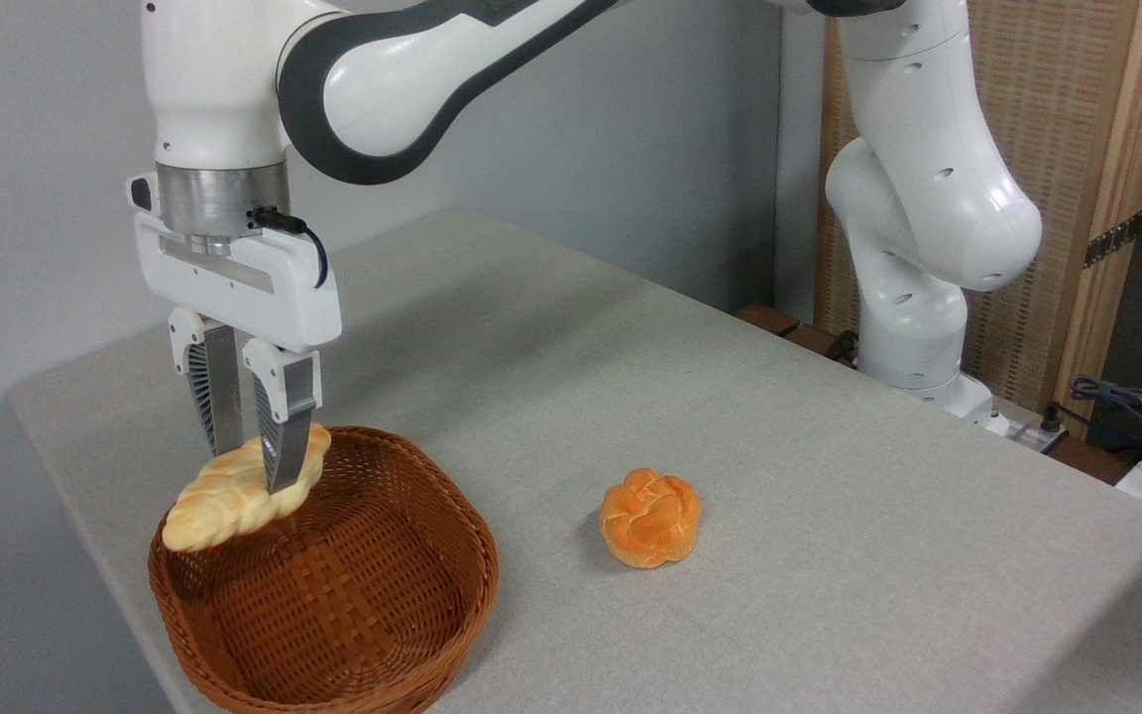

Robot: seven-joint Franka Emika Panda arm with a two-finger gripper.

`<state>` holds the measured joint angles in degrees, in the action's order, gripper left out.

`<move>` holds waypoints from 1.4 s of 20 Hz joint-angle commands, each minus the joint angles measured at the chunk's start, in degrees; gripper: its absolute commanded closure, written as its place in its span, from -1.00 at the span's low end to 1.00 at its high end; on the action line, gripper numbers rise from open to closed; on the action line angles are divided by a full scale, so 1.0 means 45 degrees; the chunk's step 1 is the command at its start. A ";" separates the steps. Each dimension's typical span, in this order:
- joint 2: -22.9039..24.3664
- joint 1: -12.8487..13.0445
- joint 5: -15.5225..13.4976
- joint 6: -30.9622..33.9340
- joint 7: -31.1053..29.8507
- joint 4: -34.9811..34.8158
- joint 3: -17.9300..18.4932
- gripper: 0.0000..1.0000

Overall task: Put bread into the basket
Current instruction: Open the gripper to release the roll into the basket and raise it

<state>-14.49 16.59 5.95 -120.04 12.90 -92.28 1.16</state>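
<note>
At the lower left of your frame sits the basket (333, 585) on the counter (829, 555). Just above its left rim hangs the bread (224, 496), tilted, between the opening gripper (254, 466) fingers. Right of the basket, well apart, lies an orange knotted bun (650, 518). You'll find no readable writing anywhere on the arm.

A plain pale grey wall (46, 119) runs behind the table (829, 555), which is covered in a light grey, cloth-like surface and lit evenly, with soft shadows. To the right stands a panel of woven tan material (1057, 119) set in a light wooden frame (1121, 178) — a dark strap crosses the frame. Lower right, a tangle of dark cables (1126, 407) lies beyond the table's edge.
</note>
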 commanded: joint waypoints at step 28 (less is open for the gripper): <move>0.3357 -0.2200 -0.1968 0.6459 0.5395 0.0156 -0.0238 -1.00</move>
<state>0.20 8.08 -2.23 -93.55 35.23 -91.02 0.55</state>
